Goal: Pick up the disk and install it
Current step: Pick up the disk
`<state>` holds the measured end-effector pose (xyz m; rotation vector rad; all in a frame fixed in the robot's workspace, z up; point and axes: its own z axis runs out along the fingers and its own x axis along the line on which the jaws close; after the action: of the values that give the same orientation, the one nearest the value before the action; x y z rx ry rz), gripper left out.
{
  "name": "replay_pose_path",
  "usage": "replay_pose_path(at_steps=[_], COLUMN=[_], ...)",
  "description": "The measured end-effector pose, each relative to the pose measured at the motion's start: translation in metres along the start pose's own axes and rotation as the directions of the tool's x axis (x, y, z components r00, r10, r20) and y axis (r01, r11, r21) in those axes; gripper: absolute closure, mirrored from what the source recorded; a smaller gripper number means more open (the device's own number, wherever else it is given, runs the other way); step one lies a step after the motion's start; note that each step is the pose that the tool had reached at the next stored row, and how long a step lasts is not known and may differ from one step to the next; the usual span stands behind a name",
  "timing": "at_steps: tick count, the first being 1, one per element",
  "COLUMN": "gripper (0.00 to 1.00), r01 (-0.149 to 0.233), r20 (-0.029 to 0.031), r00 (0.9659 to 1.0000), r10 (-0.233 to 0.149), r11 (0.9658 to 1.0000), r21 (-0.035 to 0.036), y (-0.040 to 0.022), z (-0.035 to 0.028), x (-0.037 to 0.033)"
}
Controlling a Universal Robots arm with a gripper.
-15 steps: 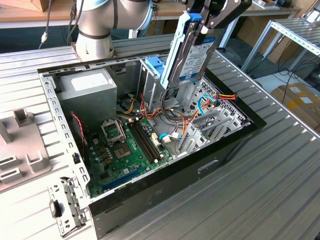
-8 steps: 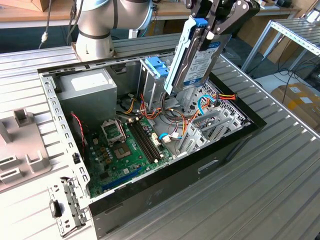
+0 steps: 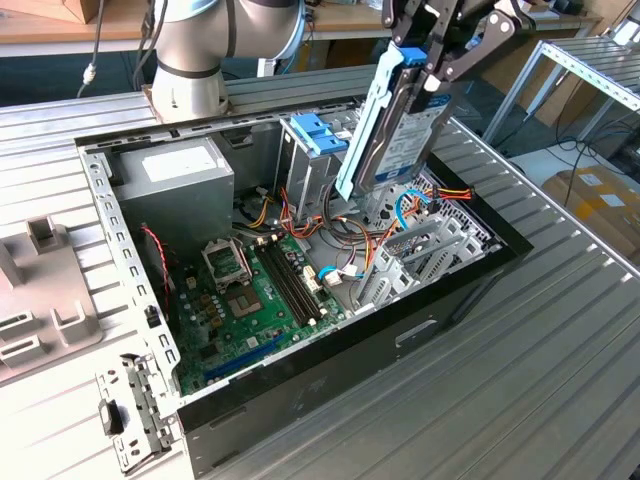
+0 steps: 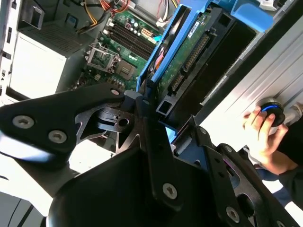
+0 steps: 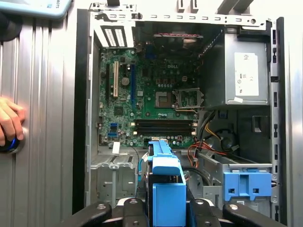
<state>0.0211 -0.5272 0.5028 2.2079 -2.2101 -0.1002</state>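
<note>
The disk (image 3: 405, 125) hangs on edge above the open computer case (image 3: 420, 330), its white-and-blue label facing the exterior view's right and its blue side bracket (image 3: 372, 110) facing left. My gripper (image 3: 432, 72) is shut on the disk's upper end. In the second wrist view the disk's green circuit-board side (image 4: 189, 52) runs out from between the black fingers (image 4: 147, 118). In the first wrist view the disk (image 5: 163, 184) appears edge-on over the case's drive end, beside the grey metal cage with its light-blue latch (image 5: 246, 184).
Inside the case lie the green motherboard (image 3: 250, 290), the grey power-supply box (image 3: 180, 175), loose cables (image 3: 430, 195) and the cage's blue tabs (image 3: 315, 135). A person's hand (image 5: 9, 123) rests on a blue knob on the ribbed metal table (image 3: 560, 380). A bracket (image 3: 130, 410) lies beside the case.
</note>
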Motion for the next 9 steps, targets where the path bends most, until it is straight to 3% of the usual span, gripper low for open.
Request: replay_pose_path(at_steps=[6, 9], gripper=[0.64, 0.64], r01=[-0.001, -0.002], r20=[0.0001, 0.0034], r00=[1.0, 1.0], r10=[0.001, 0.002], r11=[1.0, 1.0], r21=[0.0001, 0.0001], y=[-0.0001, -0.0002], z=[0.0013, 0.0019], x=[0.0175, 0.025])
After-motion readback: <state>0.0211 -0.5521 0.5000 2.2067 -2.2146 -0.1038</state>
